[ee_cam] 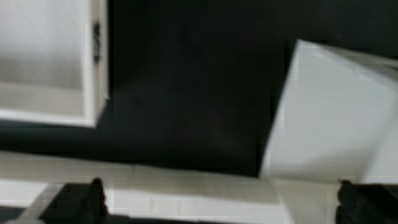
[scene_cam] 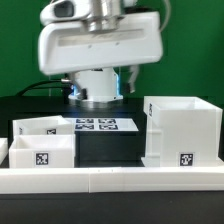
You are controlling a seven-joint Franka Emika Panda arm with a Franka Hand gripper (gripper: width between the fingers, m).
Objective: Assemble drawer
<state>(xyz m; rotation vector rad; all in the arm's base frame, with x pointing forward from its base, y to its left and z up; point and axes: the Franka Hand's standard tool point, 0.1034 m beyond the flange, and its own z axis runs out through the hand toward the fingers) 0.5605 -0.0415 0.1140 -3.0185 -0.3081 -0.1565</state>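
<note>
The large white plastic box housing [scene_cam: 182,128] stands at the exterior view's right, with two small white plastic trays [scene_cam: 42,155] at its left, one behind the other. The flat white marker board [scene_cam: 105,125] lies between them.

Fingers [ee_cam: 75,203] spread apart, white tray [ee_cam: 45,60], drawer housing [ee_cam: 338,120], rail [ee_cam: 178,175]

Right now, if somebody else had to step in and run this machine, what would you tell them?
Pincer: open, holding nothing, hovering above the table.
Box housing: upright at the exterior view's right, no tray in it.
Rear tray and front tray: close together at the exterior view's left, apart from the housing.
Done: nothing fitted yet.
Left: pick up each tray and slide it into the housing.
</note>
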